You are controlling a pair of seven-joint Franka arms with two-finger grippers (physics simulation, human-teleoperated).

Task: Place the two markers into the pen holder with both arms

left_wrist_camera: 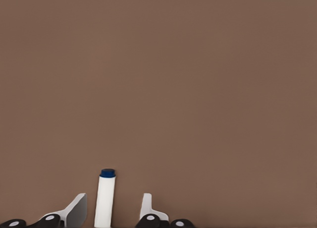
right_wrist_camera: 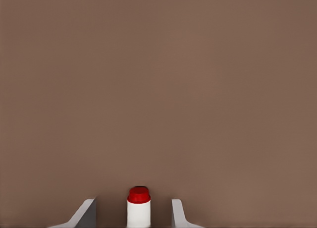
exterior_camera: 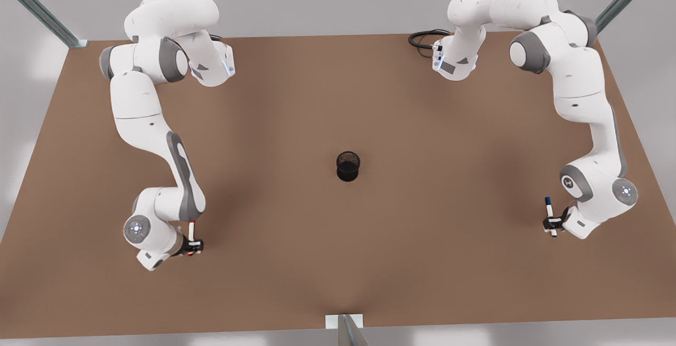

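My left gripper (left_wrist_camera: 110,213) is straddling the blue marker (left_wrist_camera: 105,200): its fingers (left_wrist_camera: 74,210) are sitting apart on either side of the barrel with brown table showing in the gaps, so I am not yet clamping it. My right gripper (right_wrist_camera: 133,215) is doing the same around the red marker (right_wrist_camera: 138,208), with a finger (right_wrist_camera: 85,214) clear of the barrel on each side.

Inward from both sets of fingers, the pen holder (exterior_camera: 348,166) is standing well away at the middle of the table (exterior_camera: 338,97), and I am judging it empty. Grasping, carrying and dropping in are all left to do.

The front view is showing the holder and both arms, my left gripper (exterior_camera: 552,223) on that view's right and my right gripper (exterior_camera: 193,244) on its left; the wrist views are showing the finger gaps.
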